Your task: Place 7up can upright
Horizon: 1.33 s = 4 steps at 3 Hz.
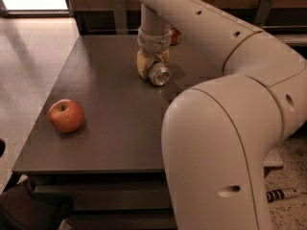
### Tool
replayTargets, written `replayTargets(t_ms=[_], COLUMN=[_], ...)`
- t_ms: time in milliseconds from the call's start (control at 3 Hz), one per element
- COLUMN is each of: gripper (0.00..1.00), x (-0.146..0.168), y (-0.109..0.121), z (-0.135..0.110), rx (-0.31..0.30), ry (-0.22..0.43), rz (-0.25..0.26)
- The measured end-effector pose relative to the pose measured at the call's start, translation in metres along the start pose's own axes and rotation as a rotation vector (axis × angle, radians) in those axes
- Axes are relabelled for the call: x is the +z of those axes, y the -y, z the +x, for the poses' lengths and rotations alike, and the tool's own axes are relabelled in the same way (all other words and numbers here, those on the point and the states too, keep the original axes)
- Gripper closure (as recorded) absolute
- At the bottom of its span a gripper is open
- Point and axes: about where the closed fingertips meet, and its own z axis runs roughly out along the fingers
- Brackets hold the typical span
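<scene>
So the small silvery aluminium 7up can [159, 74] lies on its side toward the far end of the dark flat table [105, 133], pinched tight in the white arm's tan-fingered gripper [153, 66]. A round red apple [65, 115] sits well apart.

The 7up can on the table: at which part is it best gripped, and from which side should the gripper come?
Grip the 7up can across its curved side wall, near mid-length, coming from above. It lies on its side on the table, one shiny end towards the camera, with both flanks pinched in the gripper. The gripper sits right at it, on the table's far part.
</scene>
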Motion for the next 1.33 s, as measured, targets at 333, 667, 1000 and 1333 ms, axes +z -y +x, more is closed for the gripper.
replayTargets(t_ms=[333,667,1000,1333], gripper=[1.0,1.0,1.0,1.0], x=[-0.01,-0.044,-0.067,-0.1], y=[0.013,0.04,0.055,0.067], z=[0.007,0.031,0.047,0.055], rx=[-0.002,-0.03,-0.075,-0.154], ry=[0.053,0.207,0.344,0.524], rz=[0.005,0.019,0.035,0.048])
